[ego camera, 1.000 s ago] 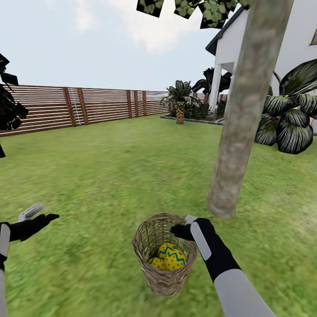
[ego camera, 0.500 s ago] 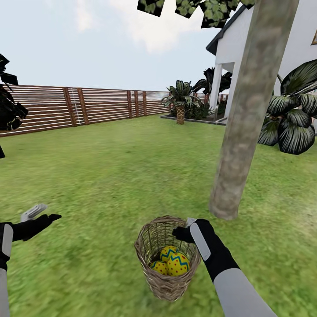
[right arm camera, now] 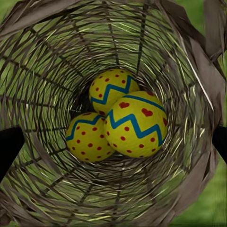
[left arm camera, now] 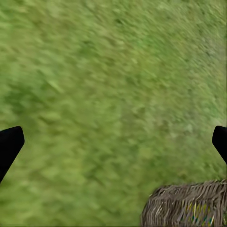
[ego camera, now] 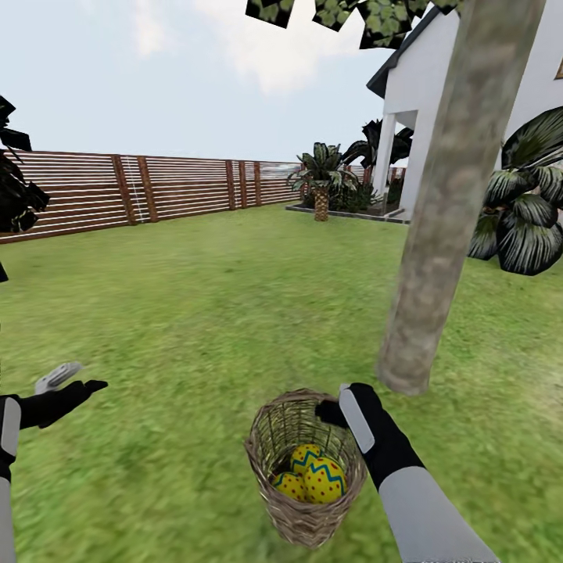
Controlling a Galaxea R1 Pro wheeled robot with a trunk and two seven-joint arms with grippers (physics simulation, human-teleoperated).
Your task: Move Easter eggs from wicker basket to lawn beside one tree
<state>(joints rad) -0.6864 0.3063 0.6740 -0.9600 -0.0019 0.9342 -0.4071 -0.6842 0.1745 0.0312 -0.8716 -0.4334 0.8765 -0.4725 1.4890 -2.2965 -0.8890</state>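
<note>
Basket: the wicker basket (ego camera: pixel 305 469) stood on the lawn (ego camera: pixel 195 313) at about 6 o'clock in my head view, nearest item to me, all three Easter eggs (ego camera: pixel 313 475) resting together at its bottom. In the right wrist view I counted the eggs (right arm camera: pixel 120 120) touching one another inside the woven wall (right arm camera: pixel 42 61).

Right gripper (ego camera: pixel 338 407): hovered over the basket's far rim at about 5 o'clock, its fingertips (right arm camera: pixel 9 146) spread wide on either side of the basket mouth, nothing held.

Left gripper (ego camera: pixel 66 379): at 8 o'clock, well apart from the basket, fingers (left arm camera: pixel 9 144) parted wide over bare grass, holding nothing; the basket's rim (left arm camera: pixel 187 203) showed at the edge of the left wrist view.

Tree (ego camera: pixel 446 211): thick grey-brown trunk, rooted in the lawn just beyond the basket at about 3 o'clock, leaning in the picture toward 1 o'clock.

Palm (ego camera: pixel 320 180): far, near 12 o'clock, beside the white house (ego camera: pixel 414 102).

Fence (ego camera: pixel 141 188): slatted wood, farthest, from 9 to 12 o'clock.
</note>
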